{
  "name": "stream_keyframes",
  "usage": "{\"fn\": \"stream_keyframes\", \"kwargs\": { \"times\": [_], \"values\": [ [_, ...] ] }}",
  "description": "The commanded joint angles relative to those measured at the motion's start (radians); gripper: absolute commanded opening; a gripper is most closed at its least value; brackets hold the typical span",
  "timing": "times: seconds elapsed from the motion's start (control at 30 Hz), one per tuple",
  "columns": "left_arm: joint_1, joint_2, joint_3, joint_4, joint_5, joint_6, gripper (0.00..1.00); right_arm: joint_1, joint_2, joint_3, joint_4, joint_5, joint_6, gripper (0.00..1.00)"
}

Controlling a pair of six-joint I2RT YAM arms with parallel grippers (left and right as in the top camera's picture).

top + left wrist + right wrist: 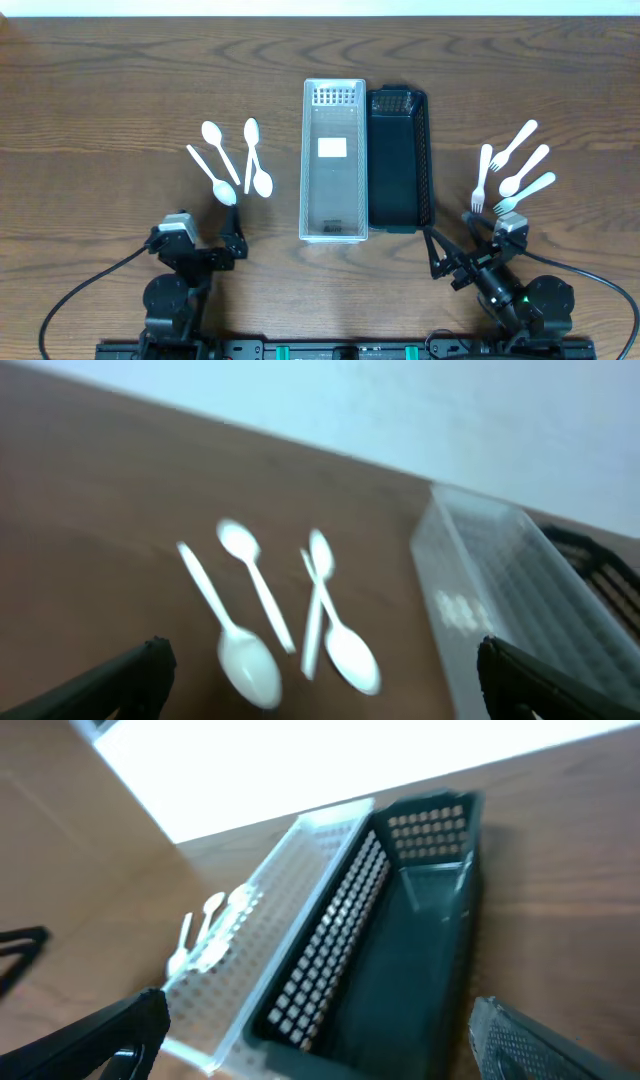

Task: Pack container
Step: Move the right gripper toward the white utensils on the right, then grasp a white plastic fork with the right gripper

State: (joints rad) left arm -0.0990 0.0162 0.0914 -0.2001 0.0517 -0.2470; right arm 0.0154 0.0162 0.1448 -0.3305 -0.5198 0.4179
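Observation:
A clear plastic container (333, 160) and a black container (400, 158) stand side by side mid-table, both holding no cutlery. Four white spoons (232, 165) lie left of them; they show in the left wrist view (285, 620). Several white forks (512, 170) lie to the right. My left gripper (232, 232) is open and empty, just below the spoons. My right gripper (447, 257) is open and empty, near the black container's front end (400, 970). The clear container also shows in the wrist views (500, 590) (270, 930).
Dark wooden table (100, 100). Arm bases and cables sit along the front edge (320, 348). A white label lies inside the clear container (332, 147).

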Motion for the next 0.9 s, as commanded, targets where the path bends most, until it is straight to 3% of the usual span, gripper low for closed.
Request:
{"fn": "stream_keyframes", "kwargs": {
  "times": [0.0, 0.23, 0.57, 0.67, 0.87],
  "values": [
    [0.005, 0.051, 0.109, -0.087, 0.105, -0.071, 0.98, 0.004, 0.034, 0.067, -0.019, -0.032, 0.045, 0.99],
    [0.005, 0.320, 0.382, -0.230, 0.071, -0.023, 0.98, 0.004, 0.311, 0.290, -0.183, 0.147, -0.062, 0.99],
    [0.005, 0.834, 0.812, -0.435, 0.063, 0.019, 0.98, 0.003, 0.912, 0.801, -0.502, 0.389, -0.160, 0.99],
    [0.005, 0.948, 0.892, -0.492, 0.063, 0.061, 0.98, 0.003, 1.081, 0.970, -0.602, 0.477, -0.193, 0.99],
    [0.005, 1.080, 0.928, -0.549, 0.060, 0.090, 0.98, 0.003, 1.300, 1.140, -0.622, 0.415, -0.261, 0.99]
  ]
}}
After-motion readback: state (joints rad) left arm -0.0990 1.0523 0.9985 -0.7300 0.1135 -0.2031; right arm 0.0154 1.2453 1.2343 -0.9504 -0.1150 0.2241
